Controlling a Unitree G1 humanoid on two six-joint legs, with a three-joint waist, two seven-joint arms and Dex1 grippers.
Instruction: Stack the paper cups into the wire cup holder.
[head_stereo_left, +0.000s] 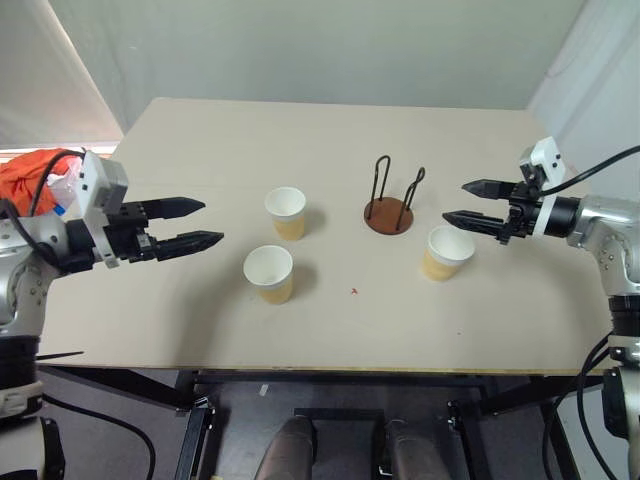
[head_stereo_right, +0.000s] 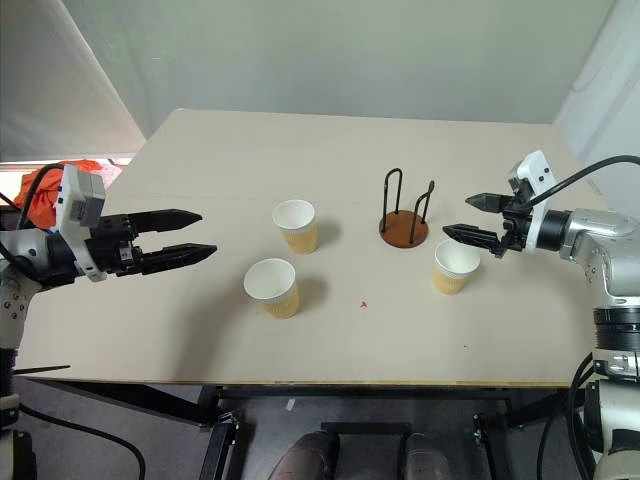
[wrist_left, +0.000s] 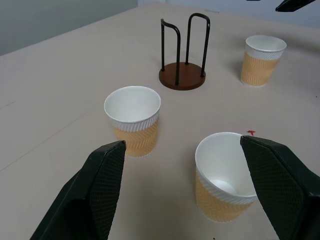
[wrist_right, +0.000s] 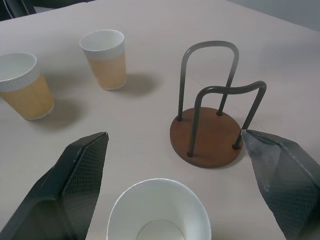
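Left tool (head_stereo_left: 204, 223) gapes wide and empty, near two paper cups (head_stereo_left: 269, 273); right tool (head_stereo_left: 453, 201), equally wide, hovers just above the third cup (head_stereo_left: 447, 252) beside the wire cup holder (head_stereo_left: 389, 213). The right wrist view shows that cup's white inside.

Three upright paper cups (wrist_left: 133, 120) around wire cup holder (wrist_left: 182, 75)

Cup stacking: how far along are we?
Nothing done: the wire cup holder is empty, and all three paper cups stand upright and apart on the table. Nothing in hand: the left gripper and right gripper are open. Left: all three cups.
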